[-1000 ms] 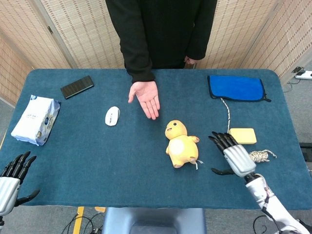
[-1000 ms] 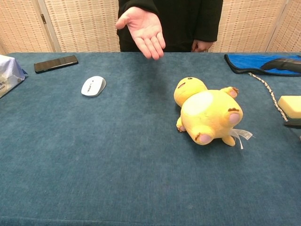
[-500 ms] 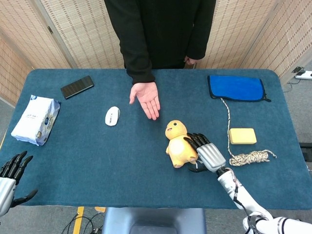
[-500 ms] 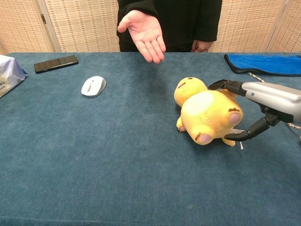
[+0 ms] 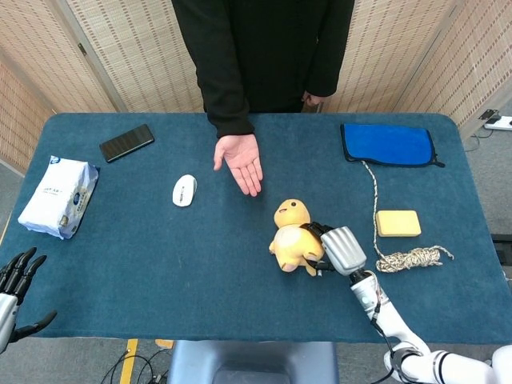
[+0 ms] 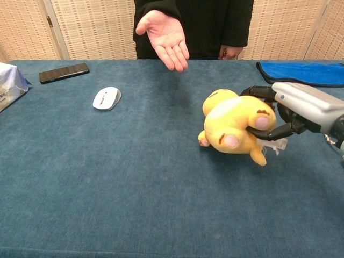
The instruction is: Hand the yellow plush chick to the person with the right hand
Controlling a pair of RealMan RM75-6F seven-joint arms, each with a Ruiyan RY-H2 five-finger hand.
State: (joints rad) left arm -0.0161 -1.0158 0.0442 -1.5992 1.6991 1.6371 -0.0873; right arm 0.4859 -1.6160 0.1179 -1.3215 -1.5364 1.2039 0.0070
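The yellow plush chick [image 5: 291, 238] [image 6: 232, 126] lies near the table's middle right, tipped up slightly off the blue cloth. My right hand [image 5: 336, 250] [image 6: 293, 110] grips it from the right side, fingers curled over its back and belly. The person's open palm [image 5: 241, 160] [image 6: 164, 36] is held out above the table, to the upper left of the chick. My left hand [image 5: 14, 288] hangs open at the front left corner, off the table's edge, holding nothing; the chest view does not show it.
A white mouse [image 5: 184, 190] [image 6: 106, 98] lies left of the palm. A black phone [image 5: 126, 142] and a tissue pack [image 5: 59, 196] sit at the left. A blue pouch [image 5: 389, 145], a yellow sponge [image 5: 398, 222] and coiled rope [image 5: 412, 258] lie to the right.
My right hand moved left from beside the sponge to the chick and closed around it; the chick has lifted and tilted. My left hand stayed about where it was.
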